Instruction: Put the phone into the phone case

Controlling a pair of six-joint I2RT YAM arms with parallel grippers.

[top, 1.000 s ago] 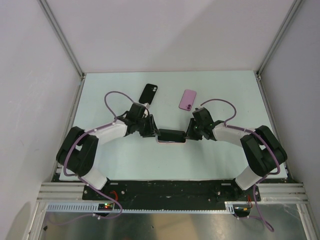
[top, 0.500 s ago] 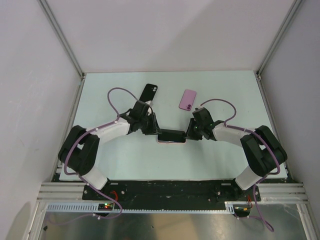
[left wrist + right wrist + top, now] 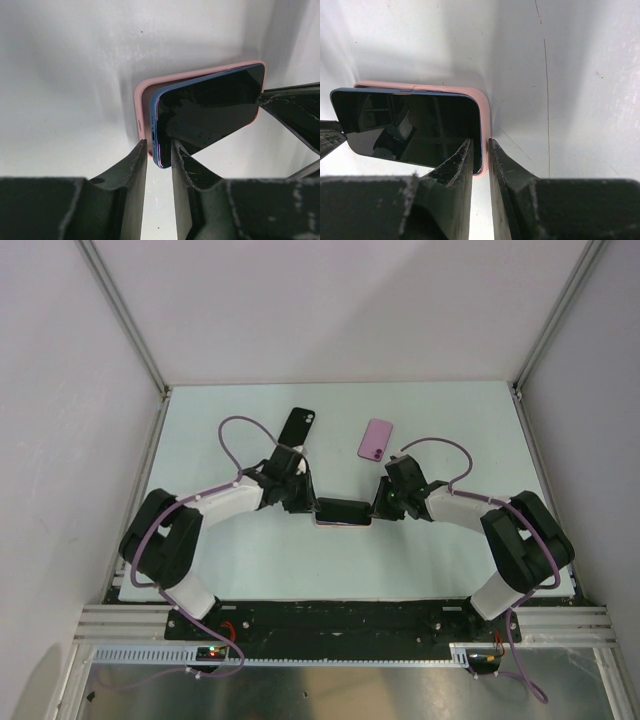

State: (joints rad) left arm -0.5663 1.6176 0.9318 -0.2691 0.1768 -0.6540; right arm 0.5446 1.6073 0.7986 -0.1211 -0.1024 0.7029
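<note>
I work over a pale table (image 3: 250, 560), scuffed and finely scratched up close. Plain white walls (image 3: 340, 310) box it in, with aluminium posts (image 3: 125, 318) rising from the far corners. At the table's middle the phone (image 3: 344, 510) lies screen up in the pink phone case (image 3: 142, 95), its left end not flush with the rim. My left gripper (image 3: 308, 502) is closing on that left end. My right gripper (image 3: 378, 508) is clenched on the case's right rim and the phone's edge. Farther back lie a black slab (image 3: 297, 426) and a pink slab (image 3: 376, 440), apart.
</note>
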